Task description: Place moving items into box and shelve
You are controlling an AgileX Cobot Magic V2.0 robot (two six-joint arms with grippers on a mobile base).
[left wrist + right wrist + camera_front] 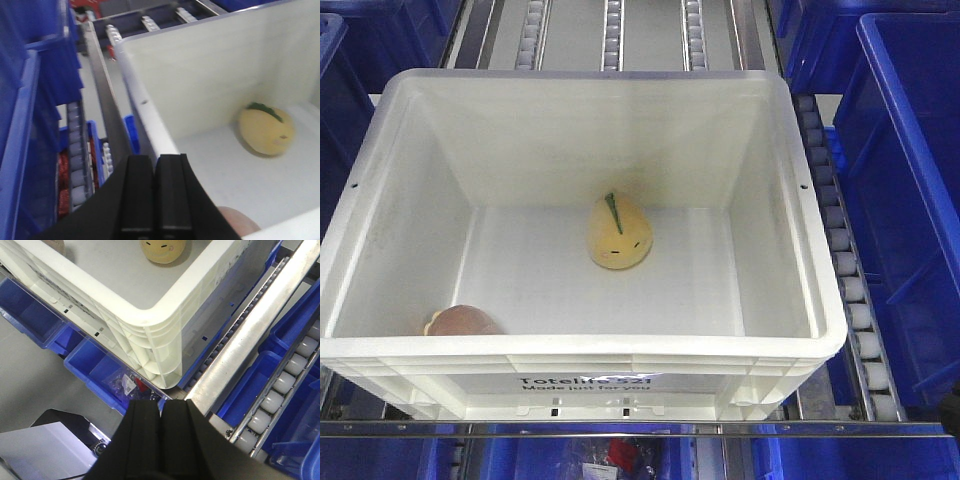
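Observation:
The cream-white box (580, 360) sits on the roller rack, its black print facing me. Inside it lie both moving items: a yellow-orange plush with a green leaf (619, 232) near the middle of the floor, and a pinkish-brown plush (462, 320) in the near left corner. The left wrist view shows my left gripper (154, 158) shut and empty over the box's left rim (150, 120), with the yellow plush (266, 131) to its right. My right gripper (160, 403) is shut and empty, outside the box's near right corner (160, 347).
Blue plastic bins (910, 180) flank the box on both sides and sit on the level below (95, 362). Roller tracks (840, 240) and a steel rail (250, 335) run along the right of the box. A metal front bar (640, 428) crosses below it.

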